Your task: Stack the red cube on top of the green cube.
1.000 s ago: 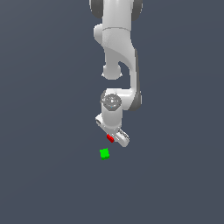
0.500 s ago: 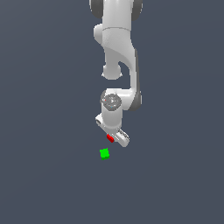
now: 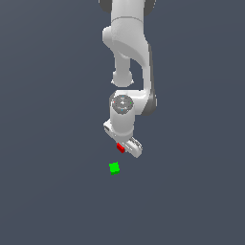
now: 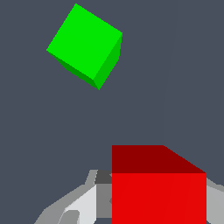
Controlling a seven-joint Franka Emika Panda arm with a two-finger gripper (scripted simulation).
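A white robot arm (image 3: 128, 52) reached down over a plain dark grey surface (image 3: 48, 143), its upper part cut off by the frame edge. Its gripper (image 3: 123, 146) was closed on the red cube (image 3: 120, 148), which was mostly hidden between the fingers in the exterior view. In the wrist view the frame cropped that cube. One green cube (image 3: 114, 168) lay just below, apart from it. No writing was visible. Two cubes in all.
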